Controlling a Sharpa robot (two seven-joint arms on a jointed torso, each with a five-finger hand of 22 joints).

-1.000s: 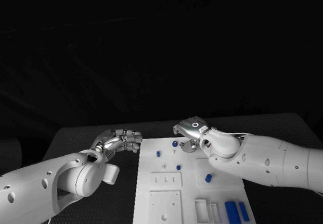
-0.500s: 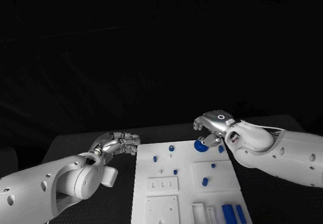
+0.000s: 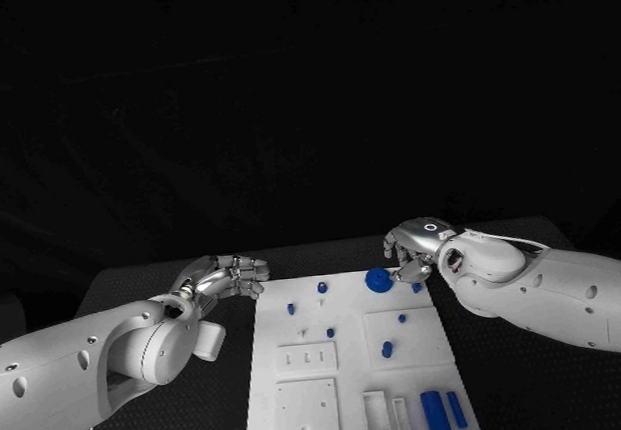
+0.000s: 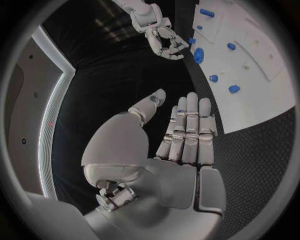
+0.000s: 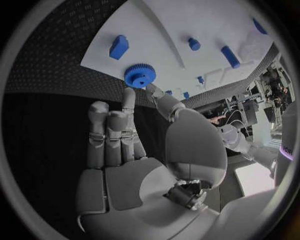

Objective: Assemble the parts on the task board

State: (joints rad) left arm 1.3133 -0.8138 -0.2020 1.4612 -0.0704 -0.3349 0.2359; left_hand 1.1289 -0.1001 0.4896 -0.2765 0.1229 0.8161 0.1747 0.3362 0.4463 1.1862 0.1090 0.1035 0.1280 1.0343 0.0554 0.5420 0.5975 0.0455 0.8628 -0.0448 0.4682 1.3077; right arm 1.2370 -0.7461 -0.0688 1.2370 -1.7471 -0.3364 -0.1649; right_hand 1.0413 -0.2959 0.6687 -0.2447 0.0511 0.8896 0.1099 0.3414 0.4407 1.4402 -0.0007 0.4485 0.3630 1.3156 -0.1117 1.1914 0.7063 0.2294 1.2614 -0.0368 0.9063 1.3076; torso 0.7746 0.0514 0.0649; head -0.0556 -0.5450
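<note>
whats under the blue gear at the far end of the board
The blue gear lies on the white task board, at its far edge by the right hand. The gear covers the spot beneath it, so any peg or hole there is hidden.

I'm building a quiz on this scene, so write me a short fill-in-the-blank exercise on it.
1. The round toothed blue gear lies at the far end of the flat ____ task board.
2. The hand nearest that gear is the robot's ____ hand.
3. The left hand hangs over the ____ table, beside the board.
4. The left hand holds ____.

Missing words: white; right; black; nothing
</note>
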